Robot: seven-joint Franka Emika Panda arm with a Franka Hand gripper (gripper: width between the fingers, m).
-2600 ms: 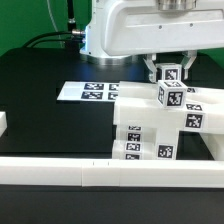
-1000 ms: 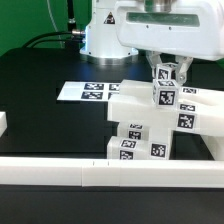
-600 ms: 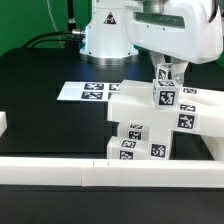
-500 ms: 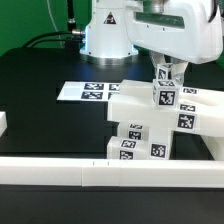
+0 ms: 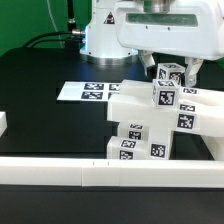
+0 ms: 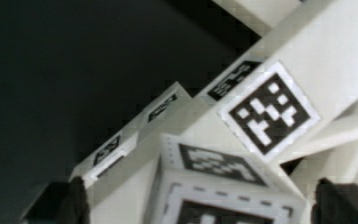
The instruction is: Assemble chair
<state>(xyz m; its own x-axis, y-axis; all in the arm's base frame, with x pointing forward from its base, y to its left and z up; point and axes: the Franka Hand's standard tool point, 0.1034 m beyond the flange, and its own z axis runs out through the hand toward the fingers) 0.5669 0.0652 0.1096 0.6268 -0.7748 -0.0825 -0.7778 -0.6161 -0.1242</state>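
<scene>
Chair (image 5: pixel 150 118) unmoved, gripper (image 5: pixel 169 70) fingers now seemingly apart (astride post top)

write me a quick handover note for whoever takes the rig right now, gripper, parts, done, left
Gripper: open, jaws standing either side of the top of the square post, not gripping it.
Chair: partly joined white pieces stand at the exterior view's right, close to the front border rail. The post stands upright on the assembly.
Marker board: flat on the table behind the chair, towards the exterior view's left.
Done: post is placed and released.
Left: grip the post again and keep turning it; whether the post is fully seated, and which parts remain, cannot be told from these views.
</scene>
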